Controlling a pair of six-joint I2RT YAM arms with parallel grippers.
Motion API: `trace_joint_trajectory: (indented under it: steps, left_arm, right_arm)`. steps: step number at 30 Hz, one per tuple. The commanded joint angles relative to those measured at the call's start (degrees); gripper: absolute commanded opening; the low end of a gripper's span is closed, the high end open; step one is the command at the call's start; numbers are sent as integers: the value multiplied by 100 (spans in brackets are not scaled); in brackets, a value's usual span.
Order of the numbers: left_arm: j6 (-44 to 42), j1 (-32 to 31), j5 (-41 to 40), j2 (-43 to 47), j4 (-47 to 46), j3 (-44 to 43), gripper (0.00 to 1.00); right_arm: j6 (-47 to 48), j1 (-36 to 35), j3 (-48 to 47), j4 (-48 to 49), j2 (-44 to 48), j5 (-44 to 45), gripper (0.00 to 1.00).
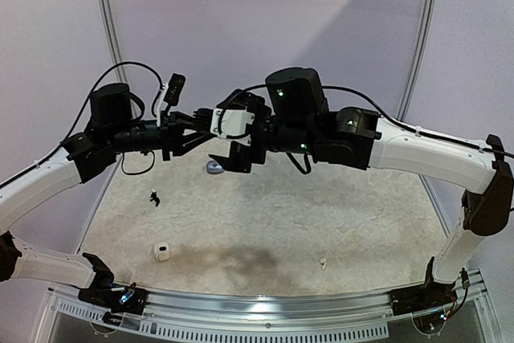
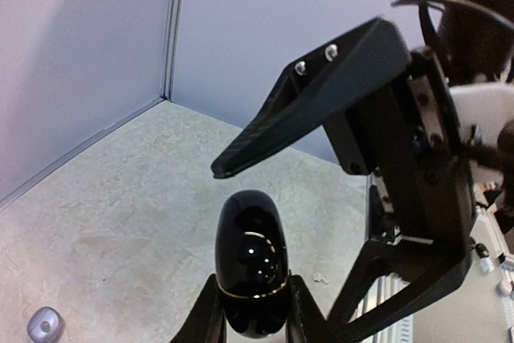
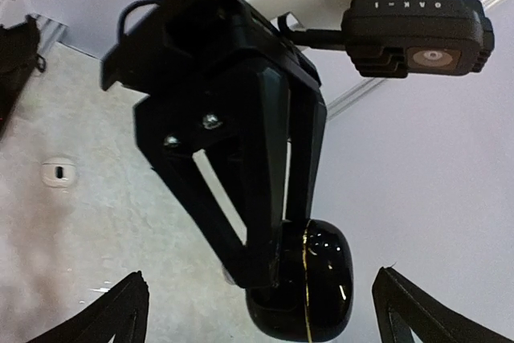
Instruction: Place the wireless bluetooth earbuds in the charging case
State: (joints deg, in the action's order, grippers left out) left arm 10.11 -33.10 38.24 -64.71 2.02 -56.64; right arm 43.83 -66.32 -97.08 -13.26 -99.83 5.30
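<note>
The charging case (image 2: 253, 263), glossy black with a thin gold seam and its lid down, is held in the air between the fingers of my left gripper (image 2: 255, 283), which is shut on its lower half. In the right wrist view the same case (image 3: 321, 295) hangs at the tips of the left fingers. My right gripper (image 3: 259, 275) faces it with its jaws spread wide on either side, touching nothing. Two earbuds lie on the table: a black one (image 1: 154, 197) at the left and a tiny white one (image 1: 323, 263) near the front.
A small white case (image 1: 162, 251) stands at the front left of the beige mat (image 1: 265, 214). A silvery-grey rounded piece (image 1: 214, 168) lies under the meeting grippers. Grey walls close the back and sides. A metal rail (image 1: 265, 307) runs along the near edge.
</note>
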Motion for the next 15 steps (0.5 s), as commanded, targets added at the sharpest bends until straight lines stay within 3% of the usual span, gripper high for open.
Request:
trace_joint_trajectory:
  steps: [1, 6, 11, 15]
  left_arm:
    - [-1259, -47, 92, 300, 236, 173, 0]
    - [-2337, -187, 444, 414, 536, 233, 0]
    - [-2696, -231, 603, 406, 584, 206, 0]
    - [-2777, -254, 705, 449, 595, 221, 0]
  right_arm:
    - [-1087, 211, -380, -1270, 460, -1458, 99]
    - [-2250, 669, -273, -1377, 610, -2560, 95]
    - [-2686, 794, -374, -1314, 417, -3007, 60]
    - [-2782, 809, -505, -1285, 230, -3164, 53]
